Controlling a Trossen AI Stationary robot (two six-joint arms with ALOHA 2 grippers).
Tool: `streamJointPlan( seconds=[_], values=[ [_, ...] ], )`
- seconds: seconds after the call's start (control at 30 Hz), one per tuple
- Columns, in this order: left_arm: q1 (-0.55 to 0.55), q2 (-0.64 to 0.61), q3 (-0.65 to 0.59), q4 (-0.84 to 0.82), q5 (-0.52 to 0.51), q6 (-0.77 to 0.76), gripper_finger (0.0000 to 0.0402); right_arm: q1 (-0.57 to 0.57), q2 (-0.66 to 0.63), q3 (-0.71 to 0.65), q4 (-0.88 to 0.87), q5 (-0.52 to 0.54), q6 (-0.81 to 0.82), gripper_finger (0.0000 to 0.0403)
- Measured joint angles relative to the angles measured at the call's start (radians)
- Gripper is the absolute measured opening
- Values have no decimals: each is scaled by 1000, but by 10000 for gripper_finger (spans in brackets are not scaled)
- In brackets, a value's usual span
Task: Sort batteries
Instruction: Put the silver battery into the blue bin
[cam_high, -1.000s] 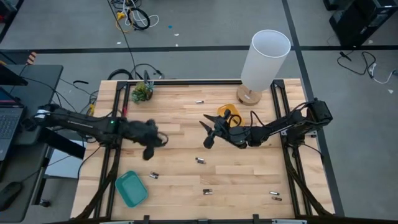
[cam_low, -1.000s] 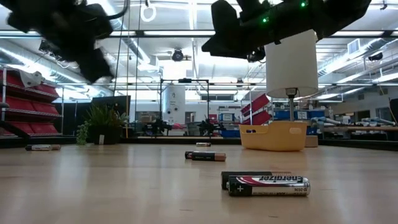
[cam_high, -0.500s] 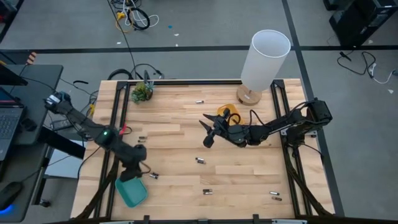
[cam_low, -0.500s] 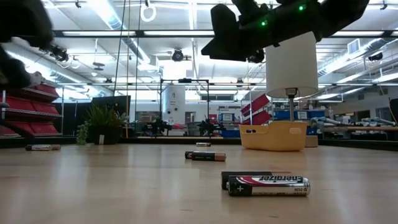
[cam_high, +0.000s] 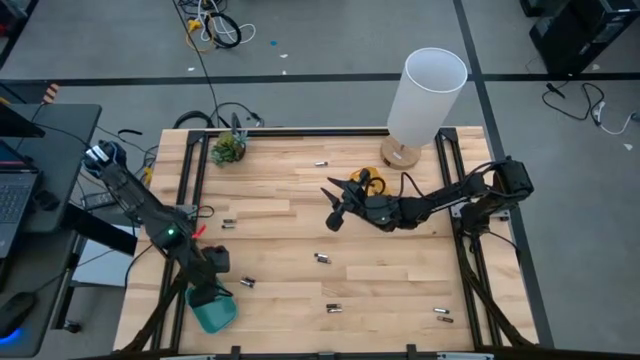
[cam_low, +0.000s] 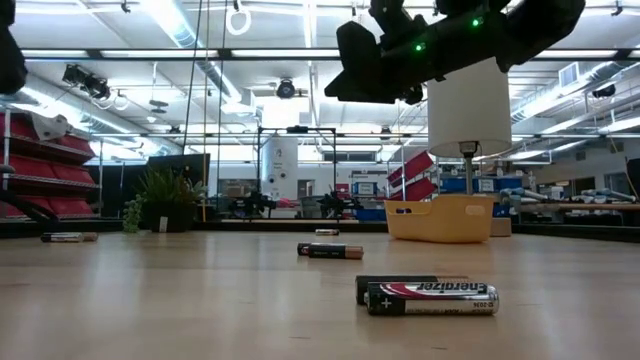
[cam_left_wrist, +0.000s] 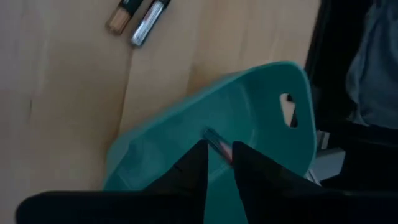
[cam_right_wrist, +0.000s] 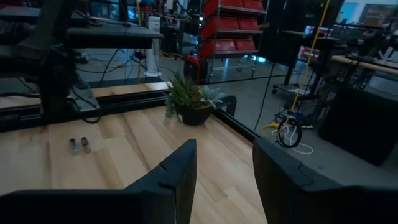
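Note:
My left gripper hangs tipped down over the teal tray at the table's near left. Its fingers stand a little apart, and one battery shows slanted in the gap, over the tray's floor. My right gripper floats open and empty above the table's middle, beside the yellow tray. Loose batteries lie on the wood: a pair near the teal tray, another pair, a pair, a pair, a pair and one far back. My left gripper has its fingertips on either side of the battery above the teal tray; I cannot tell whether they touch it or whether it lies loose on the tray's floor.
A white lamp stands at the far right and a small plant at the far left. Black rails run along both table sides. In the low view two batteries lie close and the yellow tray stands behind them.
My left gripper has swung from the table's left middle toward the near edge, tipping downward and rolling, and now hangs over the teal tray. The loose batteries on the wood have kept their places.

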Motion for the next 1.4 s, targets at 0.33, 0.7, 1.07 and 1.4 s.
streamJointPlan(
  seconds=[0.33, 0.7, 1.07, 1.4],
  values=[
    [2, 1, 18, -35, -50, -8, 93, -51, 0, 0, 3, -62, -19, 143],
    [66, -11, 222, -335, -344, 135, 94, -112, 0, 0, 37, -229, -26, 143],
    [299, -10, 257, -720, -476, 233, 94, -120, 0, 0, 32, -288, -19, 143],
    [560, -7, 164, -549, -518, 527, 98, -133, 0, 0, 16, -289, -20, 143]
  ],
)
